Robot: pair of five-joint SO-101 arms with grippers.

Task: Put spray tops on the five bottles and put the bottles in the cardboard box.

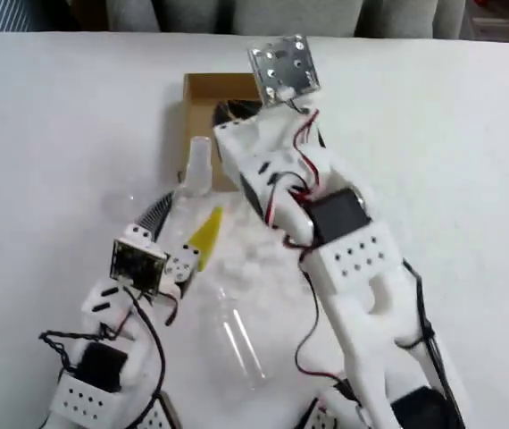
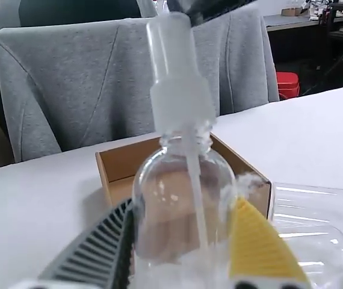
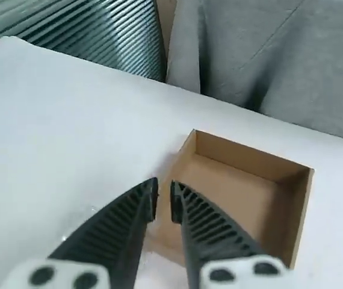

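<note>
My left gripper (image 1: 192,207) is shut on a clear bottle (image 1: 190,198) that stands upright just in front of the cardboard box (image 1: 203,89). In the left wrist view the bottle (image 2: 183,205) sits between the black finger (image 2: 99,253) and the yellow finger (image 2: 262,247), with a white spray top (image 2: 177,78) on its neck and the tube reaching down inside. My right gripper (image 3: 163,191) hangs over the near corner of the box (image 3: 250,192), its jaws almost together with nothing between them. A second clear bottle (image 1: 237,340) lies on the table without a top.
A heap of white spray tops (image 1: 250,259) lies between the two arms. The right arm (image 1: 344,250) stretches across the middle of the table towards the box. Another clear bottle (image 2: 316,235) lies beside the held one. Grey chairs (image 2: 99,78) stand beyond the table's far edge.
</note>
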